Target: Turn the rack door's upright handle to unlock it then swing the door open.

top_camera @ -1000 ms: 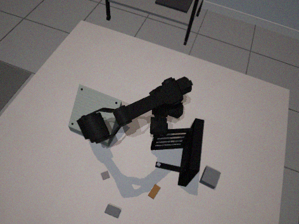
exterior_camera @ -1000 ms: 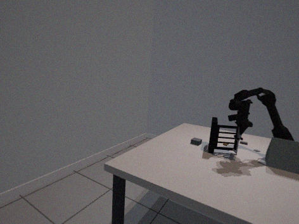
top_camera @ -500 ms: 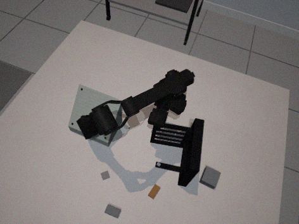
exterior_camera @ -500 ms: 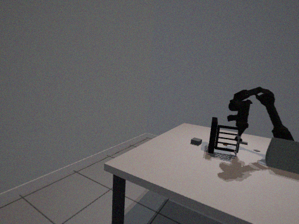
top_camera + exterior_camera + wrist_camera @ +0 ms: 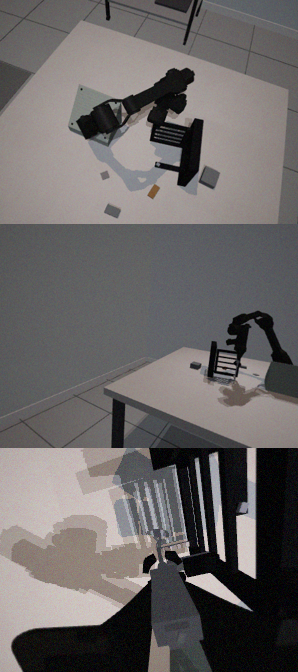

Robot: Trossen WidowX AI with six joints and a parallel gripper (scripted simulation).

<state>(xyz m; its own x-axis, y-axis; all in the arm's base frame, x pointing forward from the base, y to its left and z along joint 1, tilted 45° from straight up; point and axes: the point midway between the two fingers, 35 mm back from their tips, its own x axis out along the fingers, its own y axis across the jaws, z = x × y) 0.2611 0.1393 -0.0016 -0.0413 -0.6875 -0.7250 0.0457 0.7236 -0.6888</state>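
Note:
The black slatted rack door (image 5: 173, 126) (image 5: 227, 351) stands swung out, about square to its black frame (image 5: 190, 152) (image 5: 212, 360) as seen from above; its exact angle cannot be read. My gripper (image 5: 237, 361) (image 5: 167, 587) points down at the door's free edge and is shut on the thin grey handle (image 5: 159, 550). The handle lies between the dark fingertips in the wrist view. In the top view the gripper body hides the handle and the fingertips. The handle's turn is too small to judge.
Beyond the frame sits a grey block (image 5: 209, 177) (image 5: 196, 365). An orange block (image 5: 153, 192), a small grey-brown piece (image 5: 105, 174) and a flat grey block (image 5: 112, 210) lie on the table (image 5: 57, 177). A pale green box (image 5: 91, 98) is under the arm's base end.

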